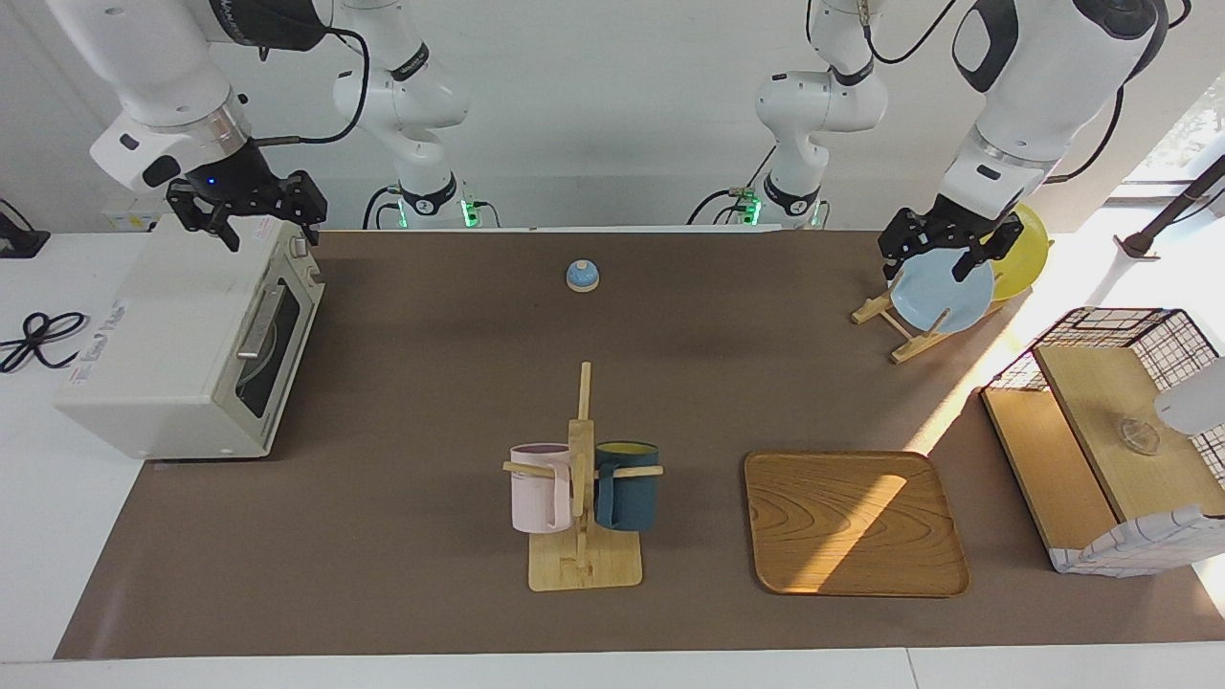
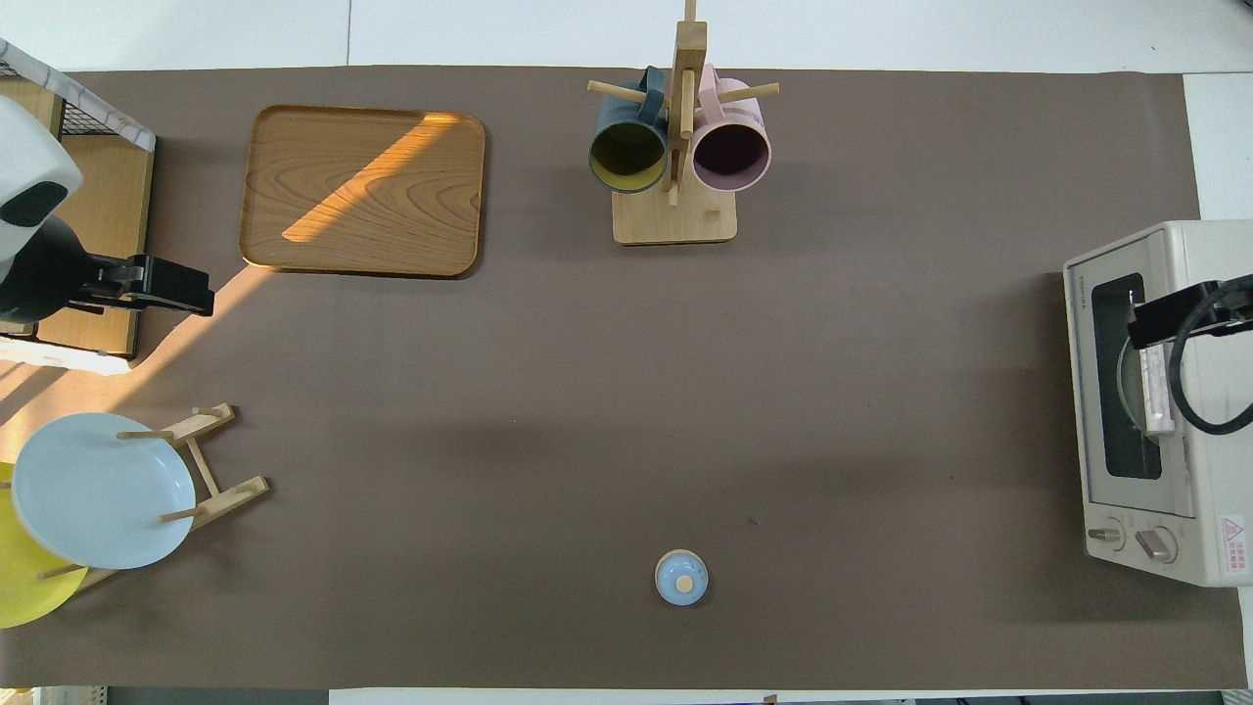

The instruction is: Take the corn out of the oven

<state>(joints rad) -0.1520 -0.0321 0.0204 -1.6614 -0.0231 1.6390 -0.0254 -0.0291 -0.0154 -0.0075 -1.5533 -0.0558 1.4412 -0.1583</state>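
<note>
Oven (image 1: 191,344) door shut, frame left; corn not visible. Right gripper (image 1: 251,212) spread above oven; left gripper (image 1: 943,251) spread over gap between plate rack and wooden tray. Opening and removal pending.

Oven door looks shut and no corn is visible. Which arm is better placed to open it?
Probably the right arm. The right gripper hangs over the boxy off-white toaster oven, above its closed dark glass door. The left gripper is over the gap between the plate rack and the wooden tray at the table's left-arm end.
</note>
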